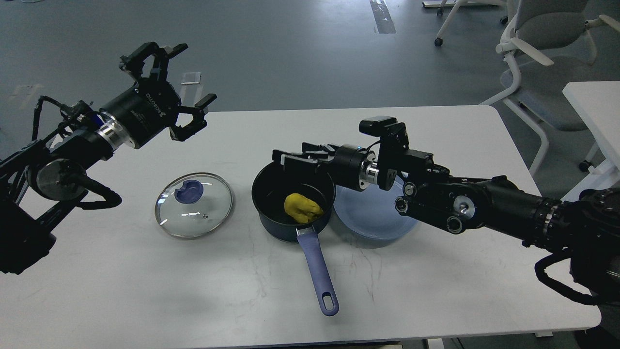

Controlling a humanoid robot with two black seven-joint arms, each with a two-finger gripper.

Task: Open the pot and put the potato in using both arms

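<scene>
**Desk:** How far along were you at that point?

**Operator:** Nearly finished, by my reading. Taking the small dark navy saucepan (pixel 308 243) on the white table (pixel 145 291) as my landmark: its mouth was uncovered, and the round glass lid with the blue knob (pixel 194 205) lay flat on the table to the pan's left, just apart from it, knob side up. The bright yellow oblong potato (pixel 302 207) sat inside the pan, on the black bottom toward the handle side. So both the opening and the loading looked done; what I judged left was pulling my arms clear.

**Desk:** And the grippers?

**Operator:** My left gripper (pixel 181 80) hung well up and to the left of the pan, fingers spread, holding nothing. My right gripper (pixel 295 159) hovered over the pan's far rim, carrying nothing that I could see.

**Desk:** Spread as well?

**Operator:** I could not tell. It was dark and partly against the dark pan interior, so the fingers merged.

**Desk:** Anything else obscured?

**Operator:** My right arm covered the far part of the flat pale blue plate (pixel 368 218) just right of the pan, and I could not tell whether plate and pan touched.
</scene>
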